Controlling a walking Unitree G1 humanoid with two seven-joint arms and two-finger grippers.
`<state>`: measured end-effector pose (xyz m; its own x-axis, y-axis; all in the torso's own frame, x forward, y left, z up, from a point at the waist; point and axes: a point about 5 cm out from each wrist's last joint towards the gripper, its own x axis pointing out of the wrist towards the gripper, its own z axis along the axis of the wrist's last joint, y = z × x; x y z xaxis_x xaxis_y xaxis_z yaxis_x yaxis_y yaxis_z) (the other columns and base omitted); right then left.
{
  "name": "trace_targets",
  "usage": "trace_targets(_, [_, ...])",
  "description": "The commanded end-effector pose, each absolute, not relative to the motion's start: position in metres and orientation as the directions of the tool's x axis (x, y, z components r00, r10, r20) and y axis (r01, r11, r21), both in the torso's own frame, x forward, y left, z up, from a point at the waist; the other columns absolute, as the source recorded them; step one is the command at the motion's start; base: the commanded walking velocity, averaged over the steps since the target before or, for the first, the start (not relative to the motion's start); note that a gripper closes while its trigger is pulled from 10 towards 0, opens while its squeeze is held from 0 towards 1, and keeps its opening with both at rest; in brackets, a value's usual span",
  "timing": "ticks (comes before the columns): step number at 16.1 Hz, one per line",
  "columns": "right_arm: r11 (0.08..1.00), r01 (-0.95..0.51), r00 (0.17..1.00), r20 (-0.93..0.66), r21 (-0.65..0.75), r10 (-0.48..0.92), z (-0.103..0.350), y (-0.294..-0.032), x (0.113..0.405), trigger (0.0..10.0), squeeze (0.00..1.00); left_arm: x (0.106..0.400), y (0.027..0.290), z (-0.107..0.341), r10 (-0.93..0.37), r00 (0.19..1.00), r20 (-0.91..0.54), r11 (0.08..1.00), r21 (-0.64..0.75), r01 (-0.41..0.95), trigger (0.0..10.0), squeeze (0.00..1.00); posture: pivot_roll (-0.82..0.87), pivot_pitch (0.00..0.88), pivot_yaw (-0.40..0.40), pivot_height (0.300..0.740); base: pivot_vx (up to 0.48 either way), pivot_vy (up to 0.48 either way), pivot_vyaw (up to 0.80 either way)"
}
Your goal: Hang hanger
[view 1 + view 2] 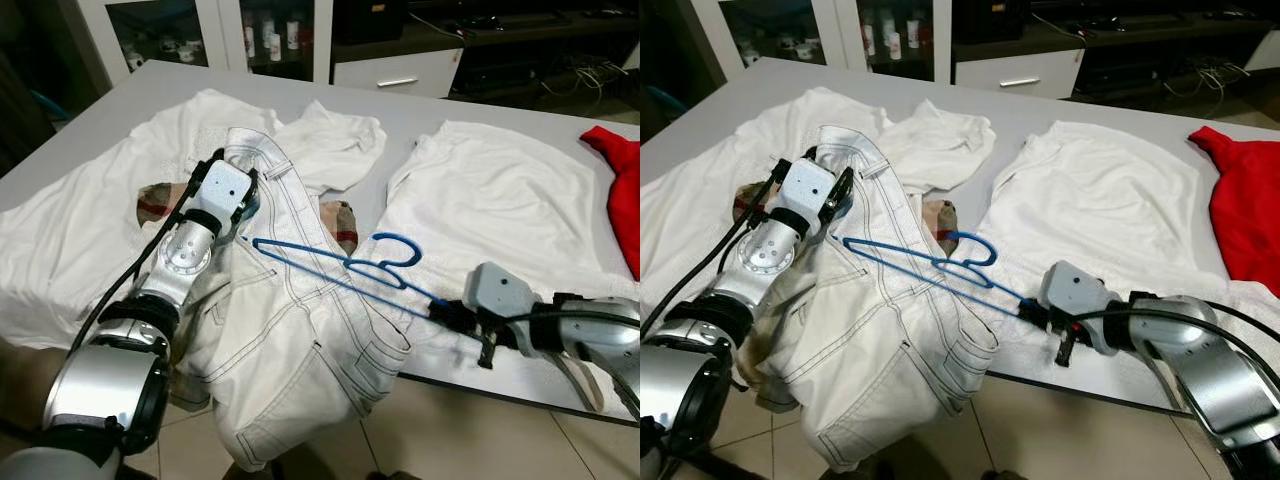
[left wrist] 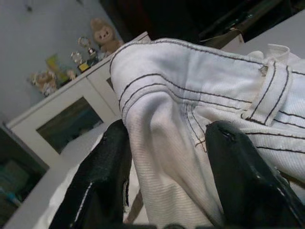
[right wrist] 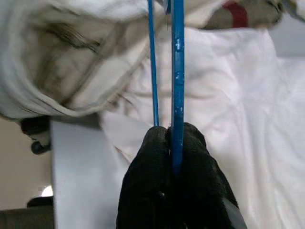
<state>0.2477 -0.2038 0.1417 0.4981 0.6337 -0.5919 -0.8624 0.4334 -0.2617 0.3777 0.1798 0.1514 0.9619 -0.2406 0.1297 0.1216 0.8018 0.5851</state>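
A thin blue wire hanger (image 1: pixel 345 268) hangs level over the white jeans (image 1: pixel 290 350), its hook (image 1: pixel 398 250) pointing away from me. My right gripper (image 1: pixel 447 313) is shut on the hanger's right end, as the right wrist view shows with the blue wire (image 3: pixel 177 95) pinched between the black fingers (image 3: pixel 190 186). My left gripper (image 1: pixel 245 205) is shut on the jeans' waistband (image 2: pixel 190 119), holding it up over the middle of the table; the denim fills the gap between both fingers (image 2: pixel 105 181). The jeans' legs droop past the edge toward the floor.
White shirts (image 1: pixel 480 190) lie spread over the grey table (image 1: pixel 400 110), one with a plaid collar (image 1: pixel 340 225). A red garment (image 1: pixel 625 190) lies at the far right. White cabinets (image 1: pixel 270 40) stand behind the table. Tiled floor (image 1: pixel 460 440) lies below the front edge.
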Motion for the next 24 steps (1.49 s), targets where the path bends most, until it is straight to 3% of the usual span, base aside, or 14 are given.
trace_targets(1, [0.455, -0.843, 0.527, -0.611, -0.287, 0.590, 0.140, -0.207, 0.253, 10.0, 0.00, 0.380, 0.178, 0.162, -0.275, 0.949, 0.152, 0.764, 0.634, 0.120, 10.0, 0.00, 0.03, 0.057, 0.011, 0.740, 0.000, 0.000, 0.00])
trace_targets(6, [0.487, -0.802, 0.584, -0.628, -0.348, 0.514, 0.136, -0.210, 0.264, 10.0, 0.00, 0.380, 0.200, 0.167, -0.272, 0.956, 0.112, 0.710, 0.694, 0.120, 10.0, 0.00, 0.04, 0.055, 0.011, 0.740, 0.000, 0.000, 0.00])
trace_targets(7, [0.485, -0.802, 0.584, -0.628, -0.348, 0.515, 0.136, -0.209, 0.264, 10.0, 0.00, 0.379, 0.203, 0.169, -0.264, 0.957, 0.122, 0.710, 0.696, 0.107, 10.0, 0.43, 0.04, 0.055, 0.011, 0.740, 0.000, 0.000, 0.00])
trace_targets(8, [0.482, -0.805, 0.581, -0.627, -0.347, 0.518, 0.136, -0.208, 0.264, 10.0, 0.00, 0.379, 0.206, 0.171, -0.265, 0.955, 0.130, 0.717, 0.689, 0.105, 10.0, 1.00, 0.04, 0.056, 0.009, 0.740, 0.000, 0.000, 0.00])
trace_targets(10, [0.475, -0.808, 0.577, -0.628, -0.349, 0.522, 0.135, -0.205, 0.264, 10.0, 0.00, 0.379, 0.209, 0.174, -0.263, 0.956, 0.133, 0.708, 0.699, 0.097, 10.0, 1.00, 0.04, 0.057, 0.007, 0.740, 0.000, 0.000, 0.00])
trace_targets(11, [0.473, -0.808, 0.578, -0.629, -0.351, 0.520, 0.135, -0.205, 0.265, 10.0, 0.00, 0.380, 0.212, 0.176, -0.252, 0.958, 0.136, 0.707, 0.702, 0.086, 10.0, 0.73, 0.04, 0.057, 0.007, 0.740, 0.000, 0.000, 0.00])
trace_targets(12, [0.472, -0.808, 0.578, -0.632, -0.353, 0.516, 0.134, -0.205, 0.265, 10.0, 0.00, 0.381, 0.217, 0.180, -0.228, 0.963, 0.143, 0.710, 0.702, 0.064, 10.0, 0.00, 0.04, 0.058, 0.005, 0.740, 0.000, 0.000, 0.00])
trace_targets(18, [0.471, -0.808, 0.577, -0.638, -0.353, 0.510, 0.130, -0.205, 0.266, 10.0, 0.00, 0.378, 0.245, 0.193, -0.092, 0.972, 0.217, 0.780, 0.622, -0.065, 10.0, 0.00, 0.05, 0.056, 0.002, 0.740, 0.000, 0.000, 0.00])
trace_targets(19, [0.476, -0.804, 0.582, -0.636, -0.356, 0.507, 0.130, -0.205, 0.267, 10.0, 0.00, 0.378, 0.250, 0.195, -0.057, 0.970, 0.236, 0.841, 0.534, -0.081, 10.0, 0.22, 0.05, 0.055, 0.002, 0.740, 0.000, 0.000, 0.00])
trace_targets(20, [0.483, -0.798, 0.589, -0.632, -0.360, 0.503, 0.131, -0.205, 0.268, 10.0, 0.00, 0.377, 0.251, 0.197, -0.053, 0.970, 0.239, 0.872, 0.484, -0.072, 10.0, 0.16, 0.05, 0.055, 0.002, 0.740, 0.000, 0.000, 0.00])
trace_targets(21, [0.491, -0.791, 0.598, -0.628, -0.364, 0.498, 0.131, -0.206, 0.269, 10.0, 0.00, 0.378, 0.252, 0.197, -0.064, 0.969, 0.237, 0.908, 0.417, -0.042, 10.0, 0.00, 0.05, 0.055, 0.001, 0.740, 0.000, 0.000, 0.00])
trace_targets(22, [0.504, -0.779, 0.613, -0.621, -0.372, 0.489, 0.132, -0.206, 0.271, 10.0, 0.00, 0.377, 0.248, 0.196, -0.148, 0.963, 0.223, 0.953, 0.293, 0.079, 10.0, 0.00, 0.05, 0.054, 0.001, 0.740, 0.000, 0.000, 0.00])
trace_targets(24, [0.544, -0.743, 0.651, -0.608, -0.389, 0.454, 0.130, -0.209, 0.275, 10.0, 0.00, 0.359, 0.229, 0.177, -0.470, 0.876, 0.105, 0.855, 0.302, 0.422, 10.0, 0.00, 0.06, 0.051, -0.002, 0.740, 0.000, 0.000, 0.00])
